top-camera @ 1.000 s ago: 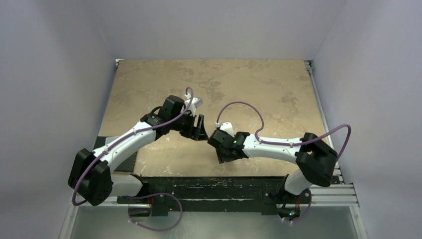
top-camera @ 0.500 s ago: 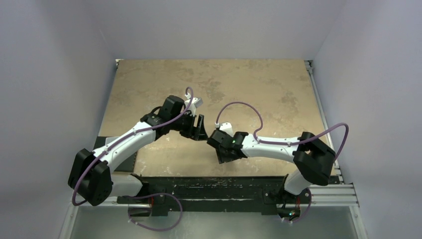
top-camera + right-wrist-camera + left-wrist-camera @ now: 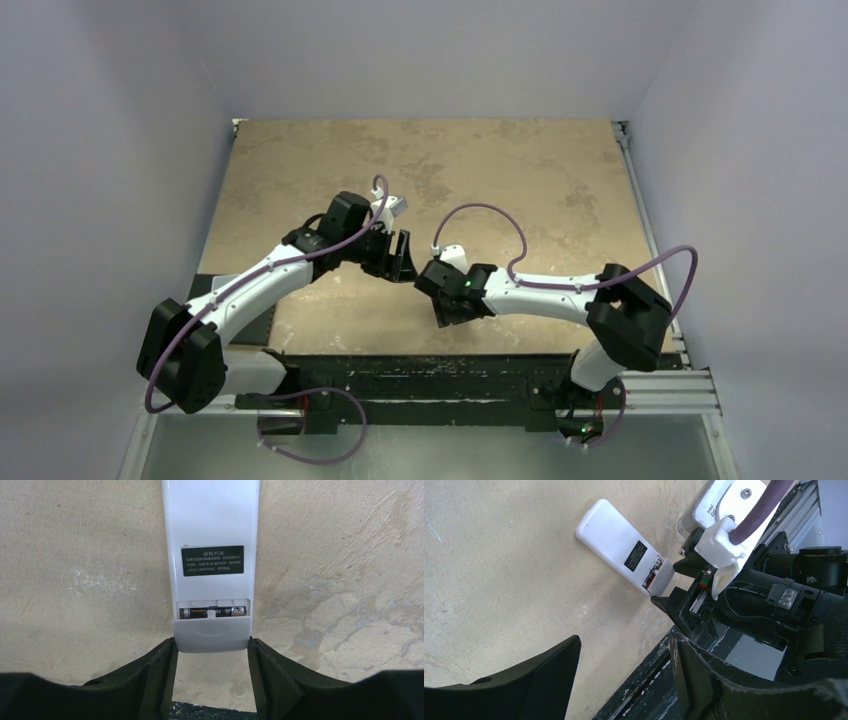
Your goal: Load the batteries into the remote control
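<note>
Two arms | left end effector (image 3: pixel 624 645) wide apart, empty | right end effector (image 3: pixel 211 646) open around battery cover (image 3: pixel 211 632)

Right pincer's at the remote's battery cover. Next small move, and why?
Probably slide the battery cover forward along the remote control until it closes. The right pincer brackets the cover's sides, and it sits only partly on: a battery shows in the open gap.

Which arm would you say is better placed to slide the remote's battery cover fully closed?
Right: the right gripper brackets the part-open cover, in line with the remote control; the left gripper hangs open to one side.
</note>
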